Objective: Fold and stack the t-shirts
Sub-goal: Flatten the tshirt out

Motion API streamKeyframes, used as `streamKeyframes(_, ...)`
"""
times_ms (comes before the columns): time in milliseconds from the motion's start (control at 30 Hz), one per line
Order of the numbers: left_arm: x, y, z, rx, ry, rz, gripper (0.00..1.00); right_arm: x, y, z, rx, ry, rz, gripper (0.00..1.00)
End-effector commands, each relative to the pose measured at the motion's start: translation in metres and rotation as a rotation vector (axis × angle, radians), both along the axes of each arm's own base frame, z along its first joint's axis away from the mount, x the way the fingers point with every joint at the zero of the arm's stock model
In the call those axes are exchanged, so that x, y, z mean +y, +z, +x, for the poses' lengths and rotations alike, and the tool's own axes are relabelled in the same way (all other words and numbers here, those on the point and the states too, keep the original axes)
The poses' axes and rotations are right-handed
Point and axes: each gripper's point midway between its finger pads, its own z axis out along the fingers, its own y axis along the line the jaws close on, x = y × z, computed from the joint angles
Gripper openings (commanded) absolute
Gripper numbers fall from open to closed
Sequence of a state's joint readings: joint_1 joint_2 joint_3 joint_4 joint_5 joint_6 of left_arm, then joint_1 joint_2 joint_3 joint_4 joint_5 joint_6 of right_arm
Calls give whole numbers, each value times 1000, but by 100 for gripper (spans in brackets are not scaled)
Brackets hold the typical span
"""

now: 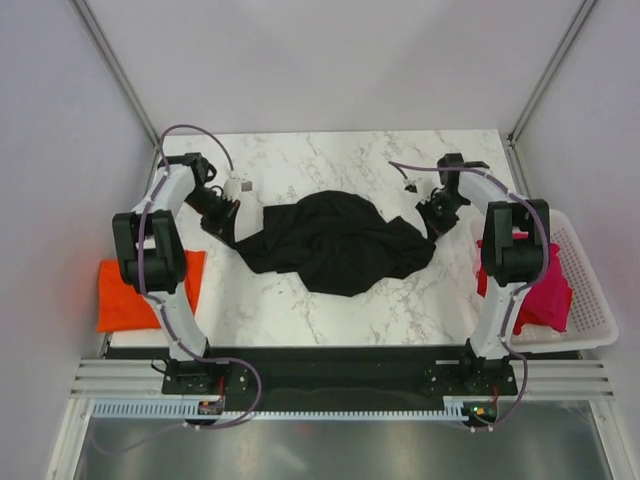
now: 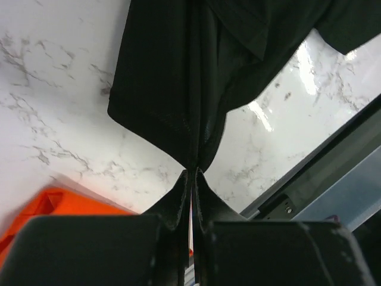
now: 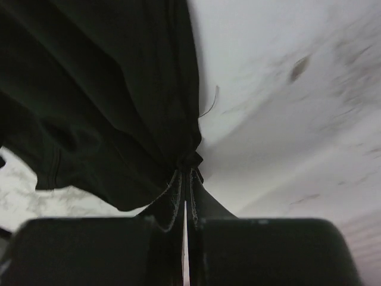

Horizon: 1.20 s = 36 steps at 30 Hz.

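Note:
The black t-shirt (image 1: 335, 240) lies crumpled and stretched across the middle of the marble table. My left gripper (image 1: 222, 217) is shut on its left edge; in the left wrist view the black cloth (image 2: 178, 89) bunches into the closed fingertips (image 2: 194, 173). My right gripper (image 1: 436, 213) is shut on its right edge; in the right wrist view the cloth (image 3: 101, 101) gathers at the closed tips (image 3: 187, 170). The orange t-shirt (image 1: 130, 290) lies folded at the table's left edge, partly behind the left arm. The magenta-pink t-shirt (image 1: 540, 290) sits in the basket at the right.
A white slatted plastic basket (image 1: 585, 300) stands at the right edge of the table (image 1: 330, 160). The orange shirt also shows in the left wrist view (image 2: 53, 205). The dark front rail (image 1: 330, 360) runs along the near edge.

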<state>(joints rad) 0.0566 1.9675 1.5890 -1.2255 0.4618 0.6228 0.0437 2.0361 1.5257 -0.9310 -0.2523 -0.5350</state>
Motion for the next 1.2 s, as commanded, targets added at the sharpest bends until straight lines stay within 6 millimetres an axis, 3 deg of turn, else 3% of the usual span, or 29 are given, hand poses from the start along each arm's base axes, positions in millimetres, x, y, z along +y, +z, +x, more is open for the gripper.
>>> streamKeyframes(0,-8,72,-17,-193,-104,-16,2,18,87,2,-210,34,84,0)
streamKeyframes(67,-9,76,-26,-202,-128,-24,2,21,94,-6,-220,34,105,0)
streamKeyframes(233,-14,116,-24,-328,-143,-41,2,30,159,-7,-388,30,162,0)
streamKeyframes(333,-12,146,-7,-424,-128,-27,2,24,207,6,-542,9,137,0)
streamKeyframes(467,-8,154,3,-438,-126,-2,2,17,251,22,-682,4,103,0)
streamKeyframes(533,-7,143,-6,-379,-137,-2,2,16,250,21,-668,15,91,0)
streamKeyframes(600,-10,134,-20,-316,-159,-24,2,17,235,14,-611,37,93,0)
streamKeyframes(633,-12,123,-40,-239,-191,-43,2,19,220,6,-567,47,97,0)
streamKeyframes(733,-11,113,-68,-187,-236,-49,2,20,200,-13,-505,84,98,0)
streamKeyframes(767,-10,100,-86,-131,-250,-44,2,18,189,-24,-473,95,88,0)
streamKeyframes(800,-8,103,-98,-154,-269,-27,2,16,185,-32,-451,109,77,0)
streamKeyframes(833,-7,91,-115,-115,-302,-18,2,13,183,-37,-451,128,60,0)
streamKeyframes(933,2,81,-143,-105,-361,40,2,8,188,-60,-487,170,30,0)
streamKeyframes(967,-2,78,-149,-98,-412,57,7,8,199,-67,-544,211,21,0)
streamKeyframes(1000,-1,76,-152,-94,-425,62,12,8,199,-71,-550,224,21,0)
streamKeyframes(1067,-1,74,-154,-93,-437,59,21,6,189,-81,-523,263,12,0)
streamKeyframes(1167,-10,80,-132,-129,-420,21,28,3,160,-88,-412,274,2,0)
